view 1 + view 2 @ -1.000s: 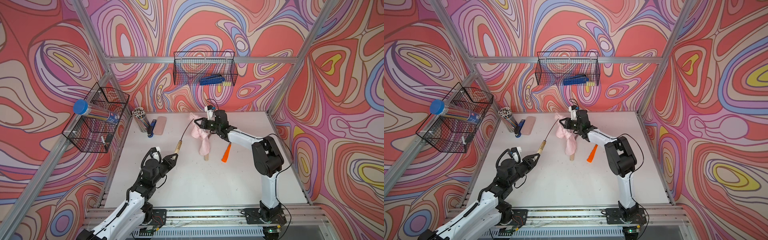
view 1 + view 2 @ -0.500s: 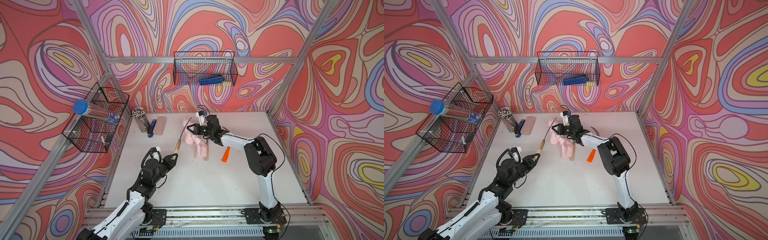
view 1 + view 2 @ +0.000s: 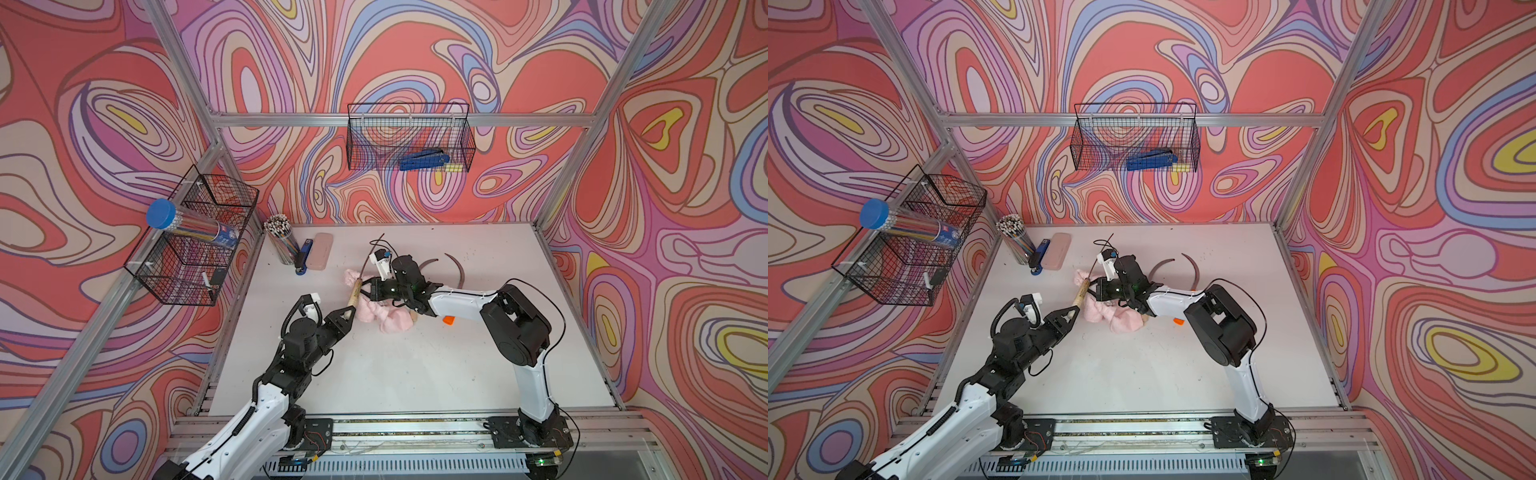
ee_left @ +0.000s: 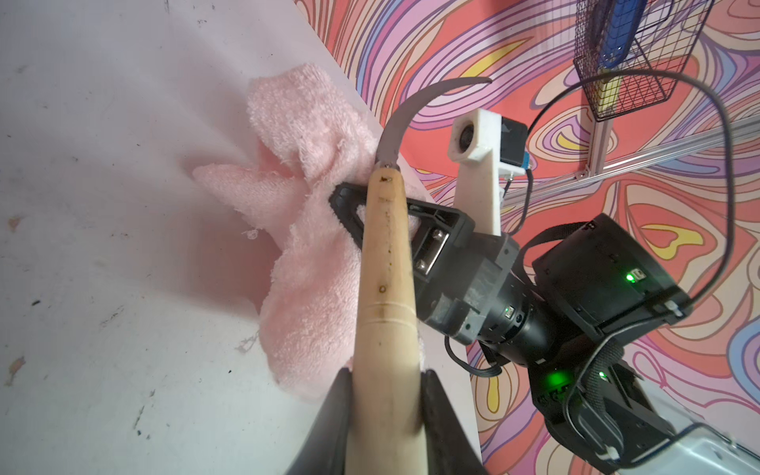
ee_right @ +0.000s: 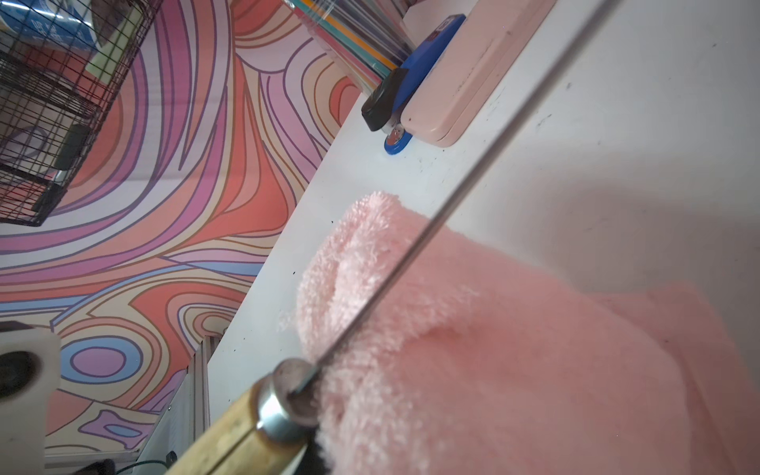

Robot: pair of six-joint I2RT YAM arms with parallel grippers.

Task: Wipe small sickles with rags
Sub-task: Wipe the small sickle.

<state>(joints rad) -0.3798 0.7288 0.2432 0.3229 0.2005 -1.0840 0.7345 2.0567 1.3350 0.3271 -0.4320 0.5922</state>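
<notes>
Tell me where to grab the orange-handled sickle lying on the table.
Take the orange handle from above, jaws across its width: it lies flat on the table, and only its end shows past the right arm. Avoid the thin curved blade.

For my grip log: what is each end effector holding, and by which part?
Left end effector: wooden-handled sickle, by the butt end of its handle. Right end effector: pink rag, pinched at a bunched fold.

right gripper (image 3: 365, 286) | moved with rag (image 3: 395, 322) | now at sickle (image 3: 355, 292) handle top
</notes>
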